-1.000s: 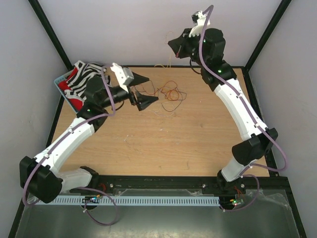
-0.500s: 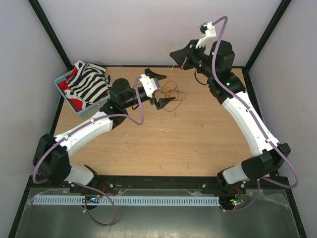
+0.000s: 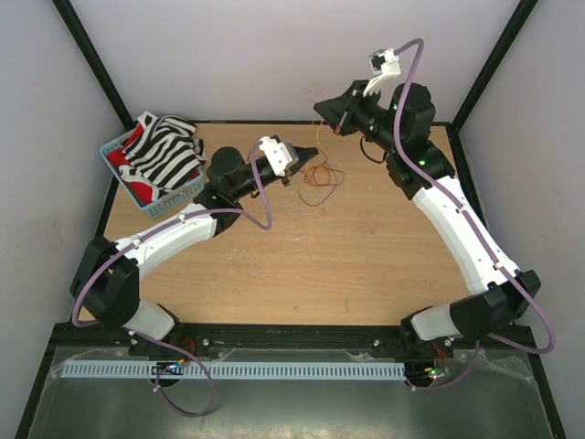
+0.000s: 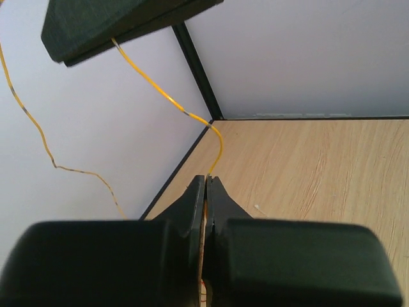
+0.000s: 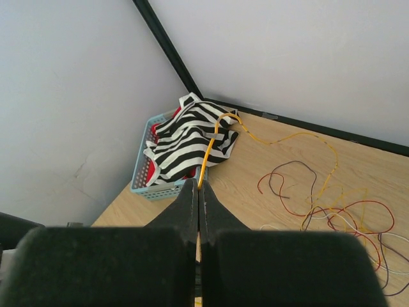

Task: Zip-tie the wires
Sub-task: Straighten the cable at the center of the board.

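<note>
The wires [image 3: 317, 176] lie in a loose tangle of red, orange, dark and pale strands at the far middle of the table, also seen in the right wrist view [image 5: 345, 211]. One yellow wire [image 4: 160, 89] rises out of it and runs between both grippers. My left gripper [image 3: 309, 155] is high above the table beside the tangle, and in its wrist view the gripper [image 4: 209, 180] is shut on that yellow wire. My right gripper [image 3: 322, 108] hangs higher near the back edge; the wrist view shows this gripper [image 5: 199, 183] shut on the same wire. I cannot make out the zip tie.
A light blue basket [image 3: 125, 179] holding a black-and-white striped cloth [image 3: 164, 151] and something red stands at the far left corner; the basket [image 5: 146, 186] also shows in the right wrist view. Black frame posts [image 3: 91, 59] and pale walls close off the back and sides.
My left arm has reached right to the tangle, and its open jaws have shut on the yellow wire. My right gripper stayed shut and drifted slightly toward the near side.
</note>
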Controlling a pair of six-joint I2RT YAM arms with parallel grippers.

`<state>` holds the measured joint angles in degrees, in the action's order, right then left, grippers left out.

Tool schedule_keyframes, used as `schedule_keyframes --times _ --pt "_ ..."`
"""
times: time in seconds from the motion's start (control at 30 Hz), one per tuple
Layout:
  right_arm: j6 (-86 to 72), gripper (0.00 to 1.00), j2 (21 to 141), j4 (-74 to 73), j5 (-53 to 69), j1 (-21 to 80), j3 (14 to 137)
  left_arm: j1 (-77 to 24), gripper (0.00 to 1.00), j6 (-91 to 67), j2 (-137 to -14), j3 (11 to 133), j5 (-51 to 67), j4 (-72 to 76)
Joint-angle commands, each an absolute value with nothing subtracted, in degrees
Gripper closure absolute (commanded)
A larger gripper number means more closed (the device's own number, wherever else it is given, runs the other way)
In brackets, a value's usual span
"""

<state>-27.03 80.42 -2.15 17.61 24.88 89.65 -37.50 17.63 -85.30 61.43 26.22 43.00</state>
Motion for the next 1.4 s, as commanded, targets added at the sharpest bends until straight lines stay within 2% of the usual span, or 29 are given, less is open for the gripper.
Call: schedule_keyframes --times 0.0,0.4,0.6,0.73,0.87,0.97,1.13,1.2,1.37 --pt "-27.71 1.00 79.26 0.76 18.55 25.00 89.46 -37.72 1.00 18.60 -84.16 59.60 24.89 46.00" --pt "-28.65 1.00 80.01 1.52 18.80 25.00 89.25 -35.99 0.98 16.23 -81.76 55.32 24.73 45.96" --pt "-30.10 1.00 80.48 1.96 20.08 25.01 88.93 -35.86 0.45 15.81 -82.02 55.60 25.44 45.99" --pt "-30.20 1.00 80.48 2.00 20.34 24.99 88.64 -35.82 0.30 15.96 -82.48 56.20 25.14 46.04" --pt "-30.32 1.00 80.49 2.09 20.71 24.97 88.50 -35.85 0.28 16.05 -82.60 56.59 25.13 46.05" --pt "-30.56 1.00 80.68 2.39 20.98 24.98 88.23 -35.86 0.32 16.16 -82.95 56.85 25.55 46.04" --pt "-30.45 1.00 80.75 2.64 20.62 25.03 87.90 -35.86 0.51 16.03 -83.12 56.54 26.22 45.97" --pt "-30.28 1.00 80.87 2.50 20.52 25.02 87.85 -35.86 0.62 16.05 -83.13 56.45 26.36 46.05" --pt "-29.77 1.00 80.90 2.45 19.98 24.98 87.54 -35.86 0.98 16.39 -82.56 55.50 25.89 45.87"
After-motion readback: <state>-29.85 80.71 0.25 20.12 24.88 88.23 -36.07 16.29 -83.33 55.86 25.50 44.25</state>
